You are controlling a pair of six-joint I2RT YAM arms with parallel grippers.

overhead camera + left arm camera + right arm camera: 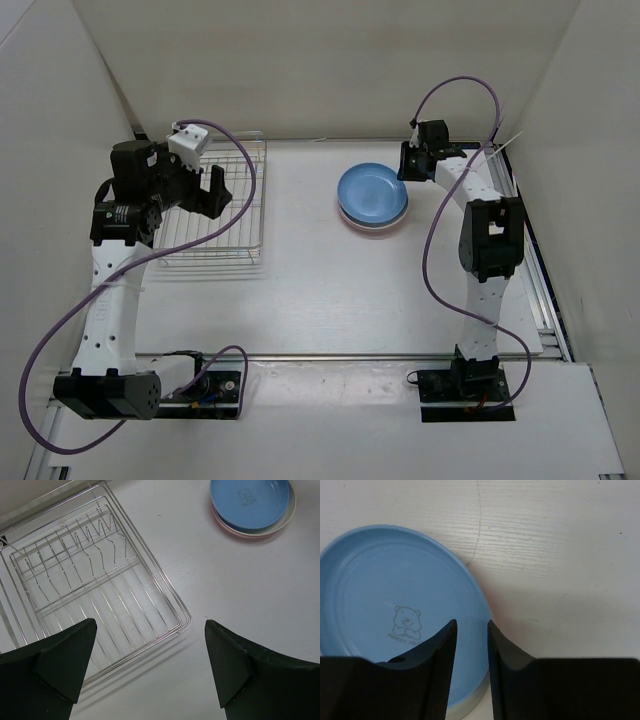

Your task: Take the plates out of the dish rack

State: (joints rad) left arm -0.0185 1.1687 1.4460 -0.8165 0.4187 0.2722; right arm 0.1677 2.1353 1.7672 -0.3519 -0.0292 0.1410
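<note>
Light blue plate [385, 610] lies topmost on a stack of three on the white table [320, 290], toward its far right; beneath it shows the rim of the cream-white plate [286, 522], with the pink plate [226, 528] at the bottom; the stack sits well apart from the silver wire dish rack [95, 595] at the far left; the right gripper [471, 627] hangs low over the blue plate's rim, fingers parted by a narrow gap, released, grasping nothing; the left gripper [150, 625] hovers above the rack's near right corner, jaws spread wide, empty.
</note>
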